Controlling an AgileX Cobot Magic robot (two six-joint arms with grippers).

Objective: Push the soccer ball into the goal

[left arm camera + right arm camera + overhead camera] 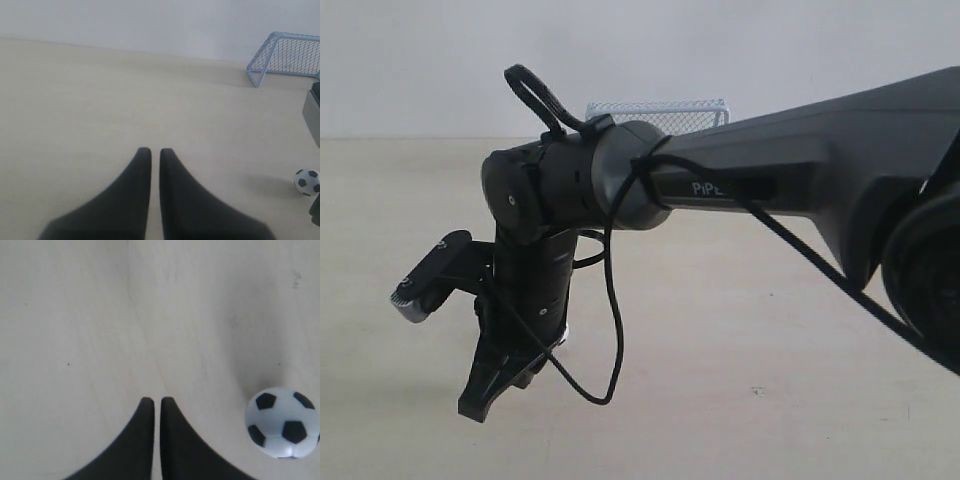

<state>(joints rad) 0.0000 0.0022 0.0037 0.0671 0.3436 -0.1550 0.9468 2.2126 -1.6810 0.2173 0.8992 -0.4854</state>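
Observation:
The soccer ball (282,422), white with black patches, rests on the pale table just beside my right gripper (156,400), apart from its fingers. That gripper is shut with nothing in it. In the exterior view the right arm reaches across to the left and the right gripper (478,405) points down at the table, hiding the ball. The left wrist view shows the soccer ball (307,181) at the frame's edge and the goal (287,55) farther off, its mouth empty. My left gripper (151,150) is shut, empty, and away from both. The goal (660,112) peeks out behind the right arm.
The right arm's dark link (800,165) fills the exterior view's right side, a black cable (612,330) looping below its wrist. A grey part of that arm (312,112) stands between ball and goal in the left wrist view. A white wall backs the table (740,340).

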